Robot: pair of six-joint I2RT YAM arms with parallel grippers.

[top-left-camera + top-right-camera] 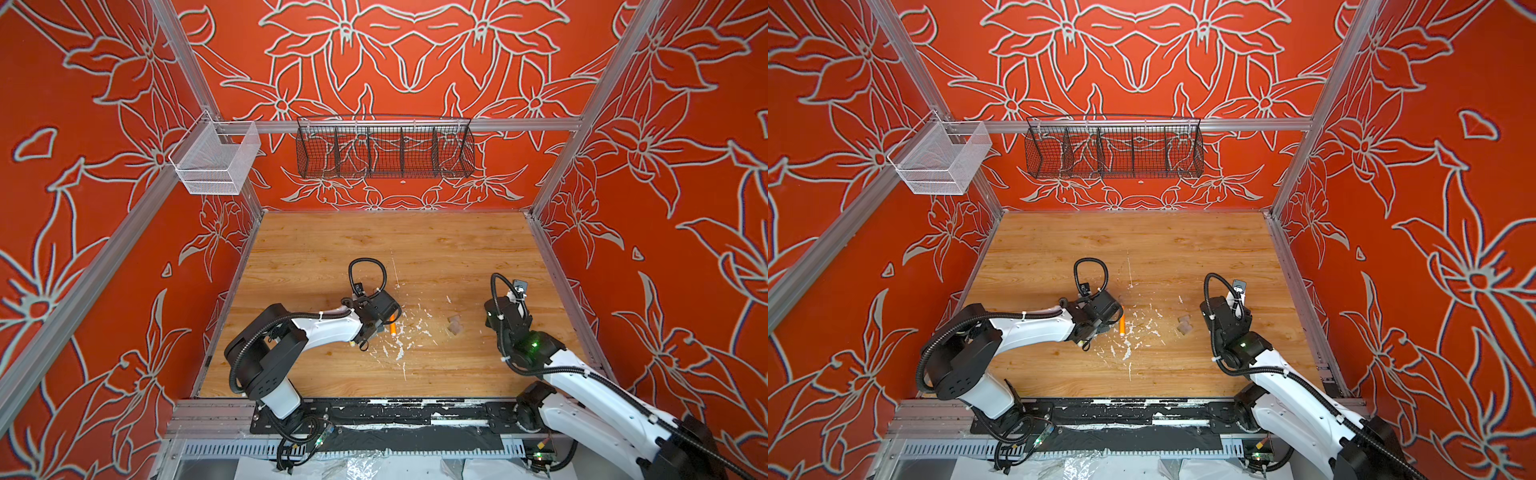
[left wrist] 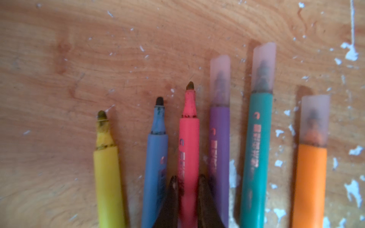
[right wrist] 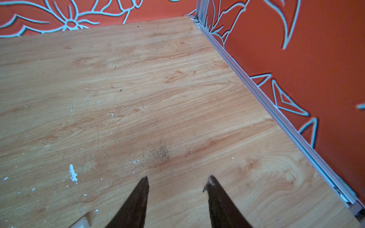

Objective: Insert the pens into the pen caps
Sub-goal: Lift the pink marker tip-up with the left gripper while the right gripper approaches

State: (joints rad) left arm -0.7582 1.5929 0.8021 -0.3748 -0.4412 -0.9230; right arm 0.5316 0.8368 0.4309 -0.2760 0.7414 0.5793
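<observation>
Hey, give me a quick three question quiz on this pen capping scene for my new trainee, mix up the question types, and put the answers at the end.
1. True or false: the left gripper is shut on the pink pen.
2. Which pen is already capped? A) yellow pen B) purple pen C) blue pen
3. Fill in: the right gripper is ___ and holds nothing.
Key: 1 true; 2 B; 3 open.
</observation>
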